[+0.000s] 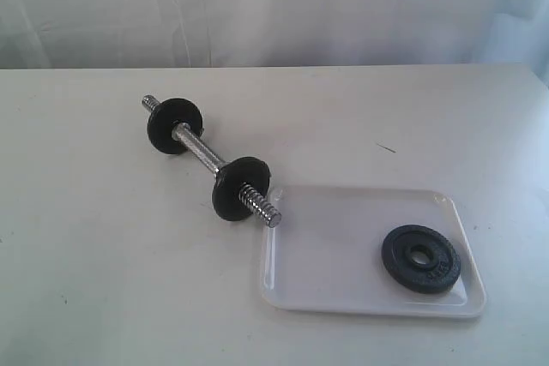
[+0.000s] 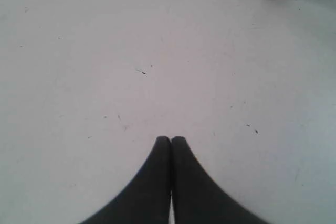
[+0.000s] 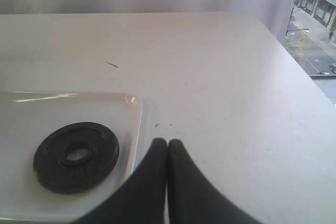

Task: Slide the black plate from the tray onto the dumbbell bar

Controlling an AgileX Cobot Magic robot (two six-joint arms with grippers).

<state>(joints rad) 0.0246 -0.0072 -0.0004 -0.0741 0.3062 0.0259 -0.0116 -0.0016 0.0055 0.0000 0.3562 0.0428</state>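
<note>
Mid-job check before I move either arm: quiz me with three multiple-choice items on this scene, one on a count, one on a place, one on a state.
1. How many black discs sit on the dumbbell bar? A one; B three; C two.
2. Where is the black plate? A on the bar; B in the tray; C under the bar.
3. The right tool is: A shut, empty; B open; C shut on the plate.
Answers: 1 C, one disc shows near each end of the bar. 2 B, it lies flat inside the tray's rim. 3 A, its fingertips meet with nothing between them.
</note>
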